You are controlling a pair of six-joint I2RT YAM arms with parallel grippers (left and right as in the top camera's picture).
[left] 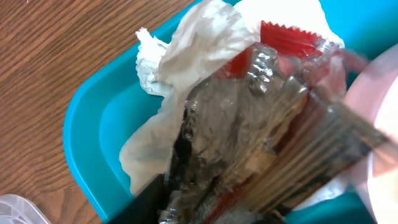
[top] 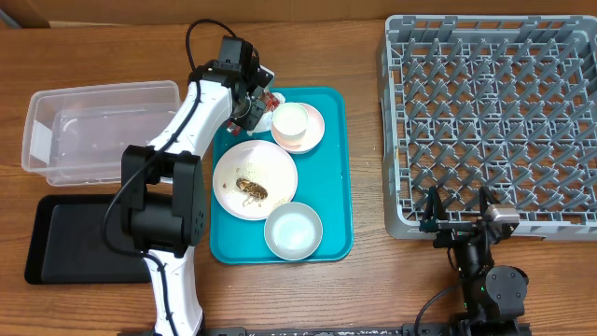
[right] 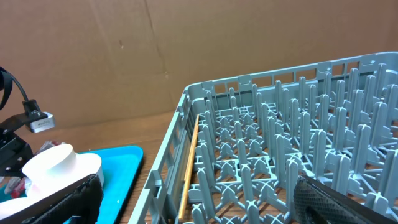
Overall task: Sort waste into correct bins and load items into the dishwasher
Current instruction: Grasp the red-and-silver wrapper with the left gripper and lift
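My left gripper (top: 254, 105) reaches into the far left corner of the teal tray (top: 331, 168). In the left wrist view the gripper (left: 242, 143) is closing on the crinkled red-and-white wrapper (left: 289, 37), which fills the gap between its fingers. The crumpled white napkin (left: 199, 43) lies right behind it, touching it. The white plate (top: 270, 163) carries brown scraps (top: 252, 191). A white cup (top: 289, 121) stands on the pink saucer (top: 315, 126), and the pale bowl (top: 293, 231) is at the tray's front. My right gripper (top: 462, 219) hangs open at the near edge of the grey dish rack (top: 494, 121).
The clear tub (top: 103, 131) stands left of the teal tray, with the black tray (top: 65, 238) in front of it. A thin wooden stick (right: 189, 162) lies inside the rack along its left wall. Brown cardboard walls stand behind the table.
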